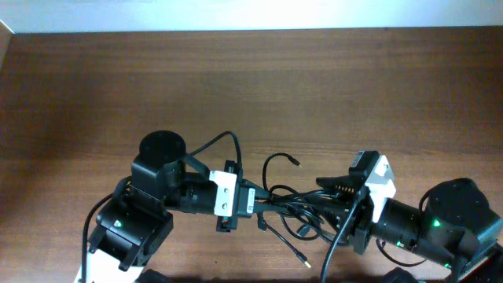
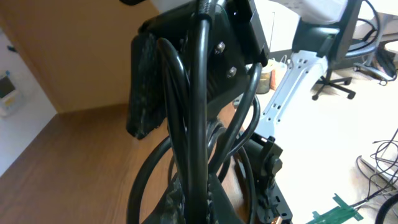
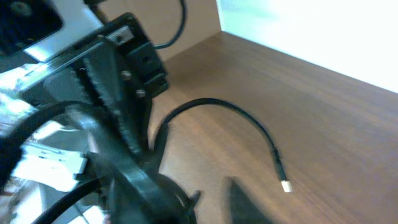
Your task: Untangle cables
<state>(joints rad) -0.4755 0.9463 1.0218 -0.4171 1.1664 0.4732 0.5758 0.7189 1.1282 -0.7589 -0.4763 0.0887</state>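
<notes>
The cables (image 1: 295, 208) are thin black cords bunched in the air above the wood table between my two grippers. One loop rises to a light plug end (image 1: 297, 163), and another end points toward the front (image 1: 302, 259). My left gripper (image 1: 253, 201) is shut on the bundle; in the left wrist view several cords (image 2: 199, 124) run up between its fingers (image 2: 200, 202). My right gripper (image 1: 334, 198) sits at the bundle's right side. In the blurred right wrist view its fingers (image 3: 208, 196) stand apart with bare wood between them. Cords cross its left finger, and a looped cable (image 3: 217, 106) ends in a white plug (image 3: 286, 185).
The wood table (image 1: 251, 79) stretches far and to both sides, with a pale wall at its back edge. Thick black wires fixed to the left arm (image 1: 220, 141) arch above it. The right arm's base (image 1: 456, 216) stands at the front right.
</notes>
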